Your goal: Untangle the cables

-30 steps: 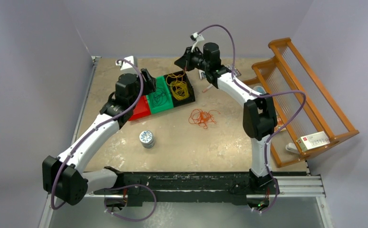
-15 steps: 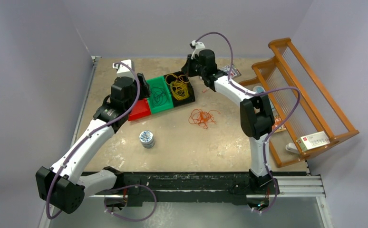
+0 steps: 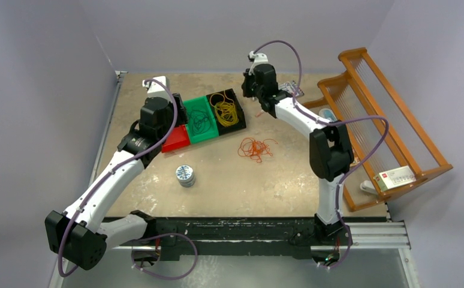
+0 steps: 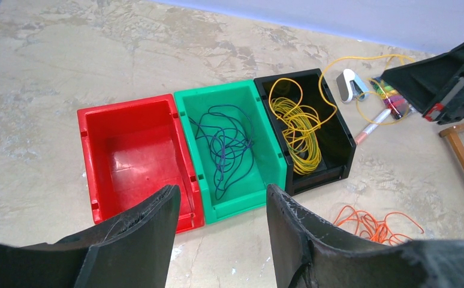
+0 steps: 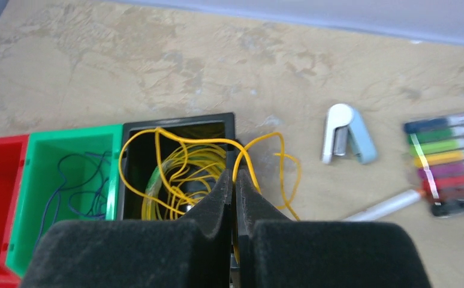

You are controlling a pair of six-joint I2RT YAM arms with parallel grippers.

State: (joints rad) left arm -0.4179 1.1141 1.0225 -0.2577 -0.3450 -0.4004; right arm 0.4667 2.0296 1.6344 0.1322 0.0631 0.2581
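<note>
The table (image 3: 229, 192) is a mottled beige, stone-look slab. It is closed in by plain pale lilac-grey walls (image 3: 38, 90) at the back and on both sides.

There are three bins in one row. The black bin (image 4: 334, 129) is at the right end, the green bin (image 4: 265, 144) touches its left side, and the red bin (image 4: 130, 156) is one place further left.

There are three cables.
- The yellow cable (image 4: 301, 135) lies coiled in the black bin, with one strand raised out of it to the right gripper.
- The dark cable (image 4: 226, 150) lies in the green bin.
- The orange cable (image 3: 256, 148) is a loose heap on the table, nearer the arms than the black bin and to its right, apart from it.

One round tin (image 3: 185, 175) stands well to the near left of the black bin. One stapler (image 5: 343, 133) lies just right of the black bin. One pack of markers (image 5: 448, 162) is further right, and one loose pen (image 5: 385, 207) lies between them on the near side. One wooden rack (image 3: 391, 120) sits well to the right.

The left gripper (image 4: 220, 201) hovers left of the black bin, over the far part of the red and green bins. Its fingers are spread and hold nothing. The right gripper (image 5: 234, 180) hangs above the black bin's right side with its fingers pressed together. A strand of the yellow cable runs into the seam between them.
</note>
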